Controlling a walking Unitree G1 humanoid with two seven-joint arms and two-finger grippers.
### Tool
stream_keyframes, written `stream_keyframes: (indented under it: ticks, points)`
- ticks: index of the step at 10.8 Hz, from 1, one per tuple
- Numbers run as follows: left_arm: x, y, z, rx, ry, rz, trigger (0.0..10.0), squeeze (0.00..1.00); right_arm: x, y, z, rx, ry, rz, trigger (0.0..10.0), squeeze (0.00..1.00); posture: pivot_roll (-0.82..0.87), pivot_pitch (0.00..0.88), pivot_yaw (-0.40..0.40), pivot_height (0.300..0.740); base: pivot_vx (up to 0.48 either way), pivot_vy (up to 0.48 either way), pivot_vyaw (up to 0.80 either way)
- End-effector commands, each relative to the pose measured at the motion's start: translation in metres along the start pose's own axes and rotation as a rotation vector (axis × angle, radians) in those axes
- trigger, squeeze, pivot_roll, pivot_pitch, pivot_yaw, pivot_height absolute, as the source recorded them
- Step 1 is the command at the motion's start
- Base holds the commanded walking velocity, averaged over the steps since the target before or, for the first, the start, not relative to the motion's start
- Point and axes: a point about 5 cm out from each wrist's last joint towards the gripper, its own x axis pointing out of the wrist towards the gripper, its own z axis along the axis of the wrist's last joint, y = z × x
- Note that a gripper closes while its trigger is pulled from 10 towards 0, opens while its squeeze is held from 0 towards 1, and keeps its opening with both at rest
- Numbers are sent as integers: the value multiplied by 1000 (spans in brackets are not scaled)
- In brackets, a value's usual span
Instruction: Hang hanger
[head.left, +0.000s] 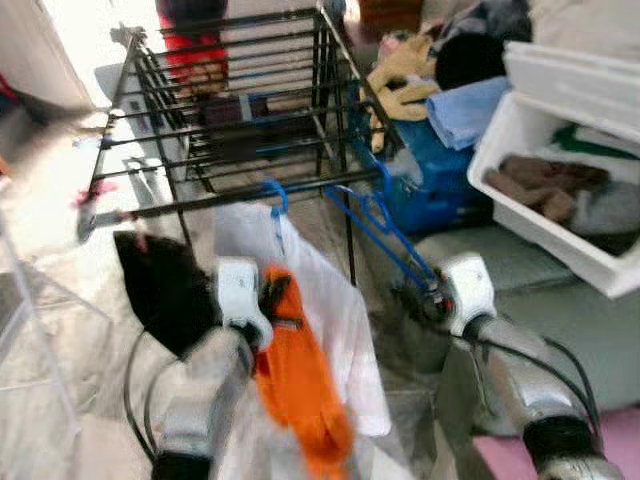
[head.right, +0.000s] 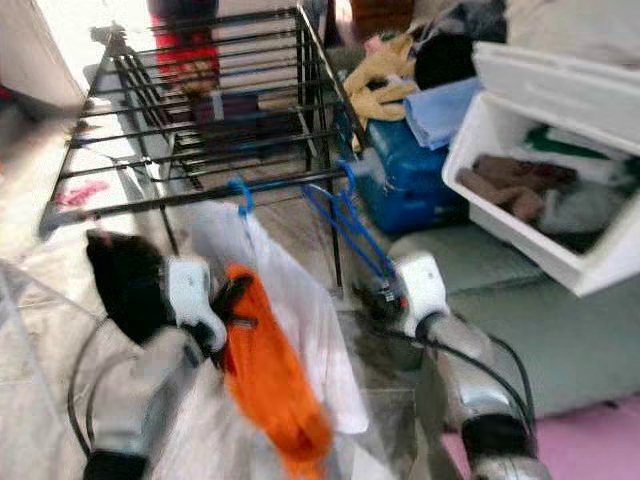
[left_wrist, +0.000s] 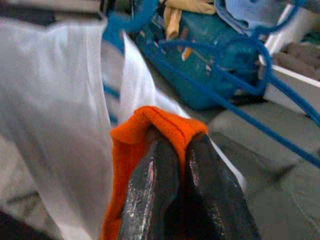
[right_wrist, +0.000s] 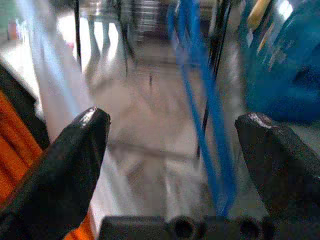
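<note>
Blue hanger (head.left: 385, 225), centre frame on the rack (head.left: 240, 110): light, stiff, slippery; take its lower bar with your wide right claw (right_wrist: 172, 150); left claw (left_wrist: 182, 165) pinches orange cloth (left_wrist: 145, 135).

Drying rack (head.left: 240, 110): thin black metal bars with a matt painted look. Hangers (head.left: 385, 235): smooth blue plastic, slightly glossy. White garment (head.left: 335, 310): thin, smooth cloth, faintly translucent. Orange cloth (left_wrist: 150, 132): soft, matt, fine-ribbed knit with a stitched hem. Left gripper (left_wrist: 181, 150): jaws of hard black material, worn and scuffed to a dull sheen, pressed together on the orange cloth. Right gripper (right_wrist: 170, 150): jaws black, smooth, semi-gloss, standing apart. Bin (head.left: 520, 130): white, smooth plastic. Arms: silver, brushed-metal finish.
</note>
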Motion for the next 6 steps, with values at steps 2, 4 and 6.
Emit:
stream_keyframes:
  ticks: [2, 4, 6]
  points:
    - [4, -10, 6, -5, -21, -22, 10000, 0, -12, -10, -11, 0, 33, -45, 10000, 0, -162, 0, 59, 740, 0, 356, 0]
    - [4, -10, 6, -19, -16, -18, 10000, 0, -14, -9, -12, 0, 37, -45, 10000, 0, -163, 0, 58, 740, 0, 384, 0]
    - [5, -10, 5, -9, -10, -12, 10000, 0, -15, -8, -13, -1, 38, -47, 10000, 0, -165, 0, 58, 740, 0, 0, 0]
